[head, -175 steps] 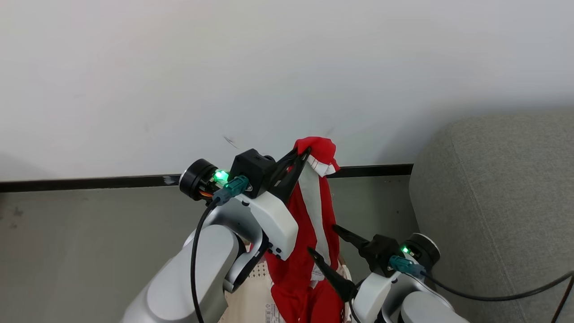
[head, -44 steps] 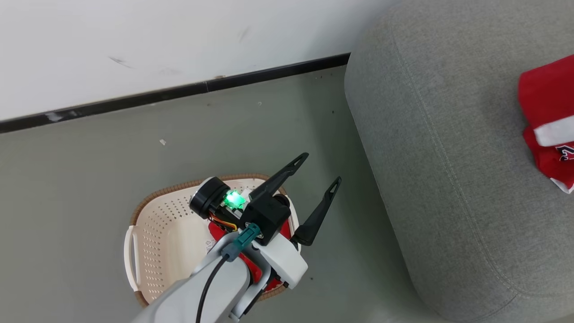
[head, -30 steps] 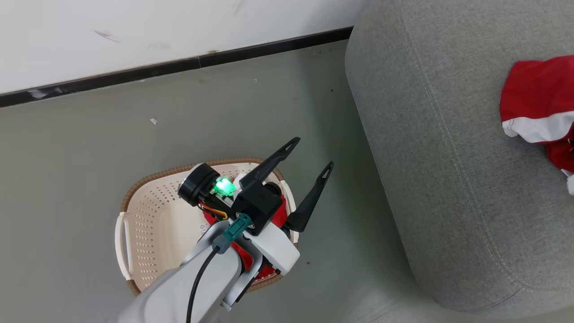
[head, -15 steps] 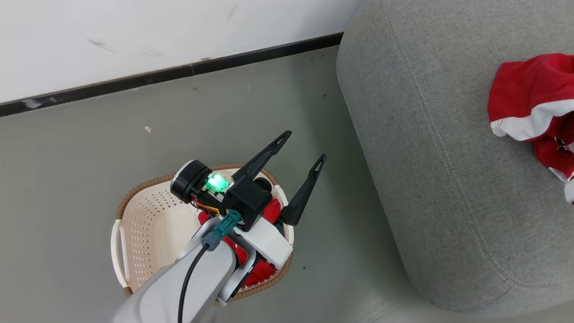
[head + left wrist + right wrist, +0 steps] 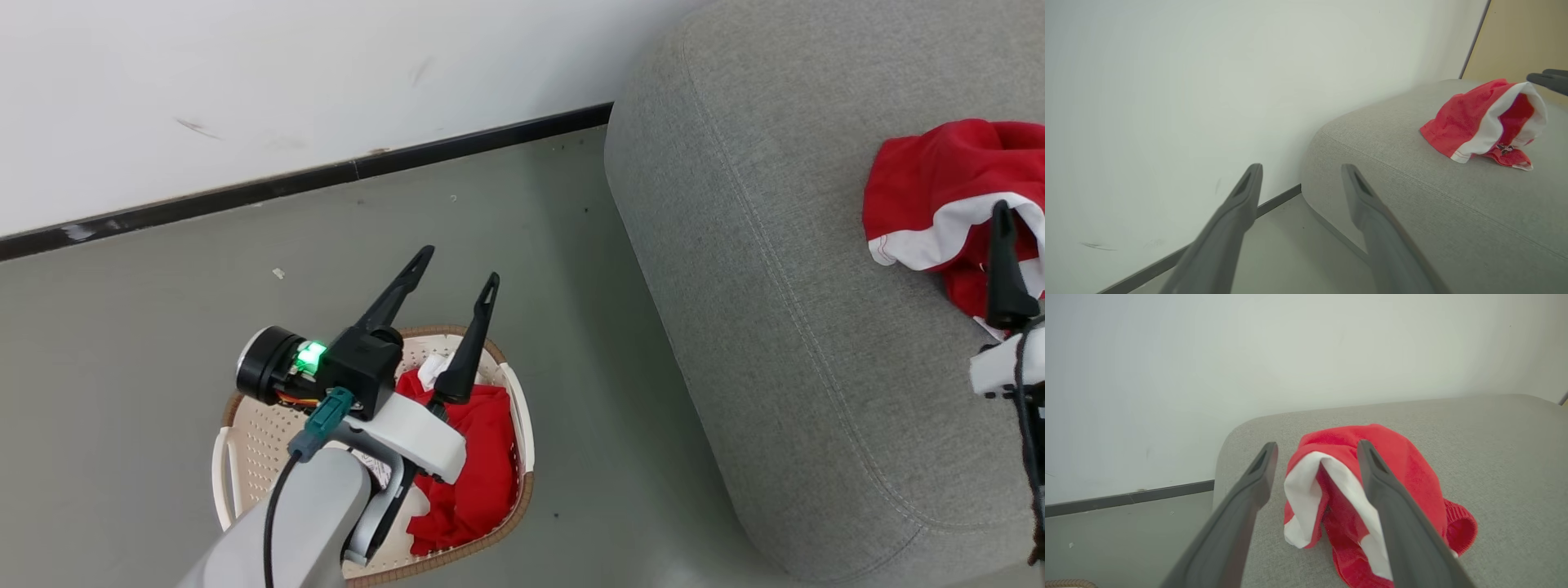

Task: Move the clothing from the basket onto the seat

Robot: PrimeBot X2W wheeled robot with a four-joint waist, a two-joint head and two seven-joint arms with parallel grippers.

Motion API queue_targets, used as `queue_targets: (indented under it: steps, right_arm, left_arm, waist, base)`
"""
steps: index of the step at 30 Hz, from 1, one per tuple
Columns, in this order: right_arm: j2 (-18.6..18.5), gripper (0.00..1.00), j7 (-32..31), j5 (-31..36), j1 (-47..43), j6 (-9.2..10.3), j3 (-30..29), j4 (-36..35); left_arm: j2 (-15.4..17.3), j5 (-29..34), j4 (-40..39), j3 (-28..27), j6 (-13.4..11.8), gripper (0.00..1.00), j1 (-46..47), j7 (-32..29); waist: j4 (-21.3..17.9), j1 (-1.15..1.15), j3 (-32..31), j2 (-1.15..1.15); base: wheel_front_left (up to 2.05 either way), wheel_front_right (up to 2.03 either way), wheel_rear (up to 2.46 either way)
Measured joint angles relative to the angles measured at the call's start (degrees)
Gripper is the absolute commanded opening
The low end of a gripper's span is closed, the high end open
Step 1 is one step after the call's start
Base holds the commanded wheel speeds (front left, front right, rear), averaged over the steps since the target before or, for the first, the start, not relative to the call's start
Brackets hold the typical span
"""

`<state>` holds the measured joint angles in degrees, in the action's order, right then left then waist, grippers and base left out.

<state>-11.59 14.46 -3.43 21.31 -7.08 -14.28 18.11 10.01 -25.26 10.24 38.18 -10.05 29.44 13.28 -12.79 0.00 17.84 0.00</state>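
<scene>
The cream basket [image 5: 245, 445] stands on the floor at the lower left, holding red clothing [image 5: 478, 445] and a small white piece [image 5: 433, 371]. My left gripper [image 5: 457, 268] hovers open just above it, holding nothing; its wrist view shows the gripper [image 5: 1302, 167] aimed at the wall and the seat's corner. Another red garment with a white stripe [image 5: 931, 184] lies crumpled on the grey seat [image 5: 735, 286]. My right gripper [image 5: 1318, 446] stands open over that garment [image 5: 1396, 457], fingers on either side and apart from it. One right finger [image 5: 1002, 261] shows at the right edge.
A white wall [image 5: 245, 82] with a black skirting strip [image 5: 326, 175] runs behind the grey floor [image 5: 122, 310]. A beige panel [image 5: 1519, 36] stands behind the far end of the seat [image 5: 1412, 196]. Floor lies open between basket and seat.
My left gripper has swung left and now sits over the basket, uncovering the red clothing inside. My right gripper's finger has come into the head view by the garment on the seat. The camera shifted.
</scene>
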Motion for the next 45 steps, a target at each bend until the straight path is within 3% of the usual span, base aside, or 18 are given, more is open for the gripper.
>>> queue_targets:
  steps: [10, 17, 25, 45]
  right_arm:
    - [3.4, 1.00, 0.1, 3.2, -0.1, 0.00, 8.6, -6.3]
    - [6.7, 1.00, 0.1, 3.7, -3.0, 0.00, 11.9, -6.9]
    - [7.4, 1.00, 0.1, 4.0, -6.6, 0.00, 15.5, -7.1]
    - [8.3, 1.00, 0.1, 4.1, -17.1, 0.00, 13.7, -8.4]
  left_arm:
    - [2.4, -2.2, 0.8, -7.6, -3.8, 1.00, -6.0, 1.0]
    - [3.6, -3.6, 1.3, -12.4, -6.3, 1.00, -11.9, 1.0]
    - [4.2, -3.5, -0.9, -17.3, -8.0, 1.00, -16.2, 1.0]
    - [3.6, -3.4, -2.9, -20.9, -7.6, 1.00, -27.0, 1.0]
  waist:
    - [1.2, 0.00, -4.0, 0.00]
    - [2.9, 0.00, -7.2, 0.00]
    - [5.2, 0.00, -10.4, 0.00]
    - [11.7, 0.00, -17.2, 0.00]
  base:
    - [0.00, 0.00, 0.00]
    - [0.00, 0.00, 0.00]
    - [0.00, 0.00, 0.00]
    - [0.00, 0.00, 0.00]
